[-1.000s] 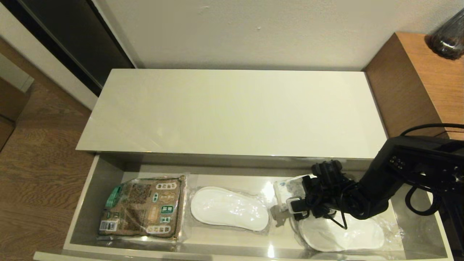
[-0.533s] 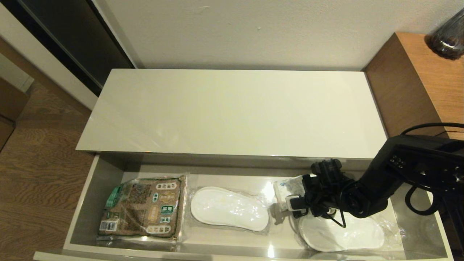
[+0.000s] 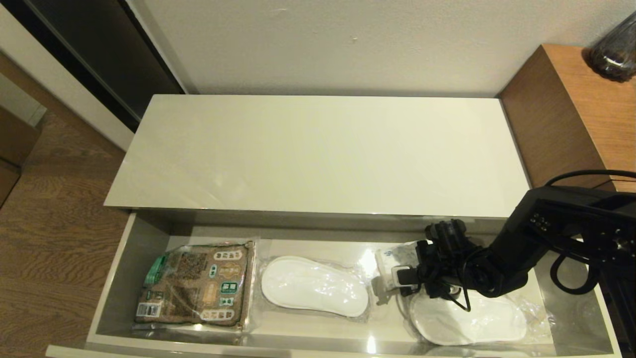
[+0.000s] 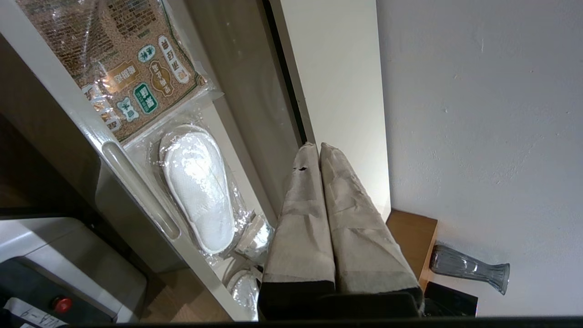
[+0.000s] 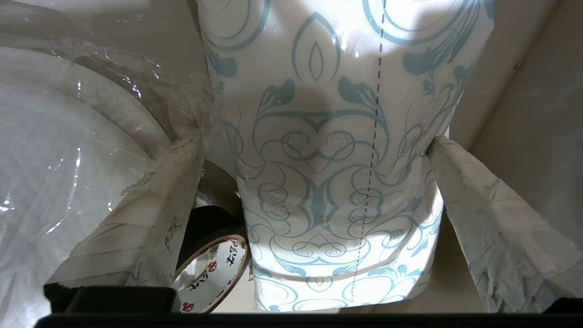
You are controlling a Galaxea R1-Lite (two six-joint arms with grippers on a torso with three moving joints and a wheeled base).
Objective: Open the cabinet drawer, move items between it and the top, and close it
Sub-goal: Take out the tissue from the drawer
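Observation:
The cabinet drawer (image 3: 119, 268) is pulled open below the cream-white top (image 3: 318, 149), which carries nothing. My right gripper (image 3: 397, 272) reaches into the drawer's right part. In the right wrist view this gripper (image 5: 312, 146) is open wide and straddles the white packet with blue-green print (image 5: 328, 182); one fingertip (image 5: 439, 148) touches the packet's edge. The black tape roll (image 5: 214, 269) lies beside the packet, close to the other finger. In the head view only a corner of the packet (image 3: 390, 258) shows and the roll is hidden. My left gripper (image 4: 317, 146) is shut and empty, parked outside the drawer's front.
A brown-and-green printed packet (image 3: 196, 283) lies at the drawer's left, a bagged white slipper (image 3: 315, 286) in the middle, another (image 3: 467, 318) under my right arm. A taller brown wooden unit (image 3: 571, 109) with a dark glass vase (image 3: 613, 47) stands to the right.
My right gripper has crept slightly towards the drawer's back and left over the packet. The packet and the other items have not visibly moved.

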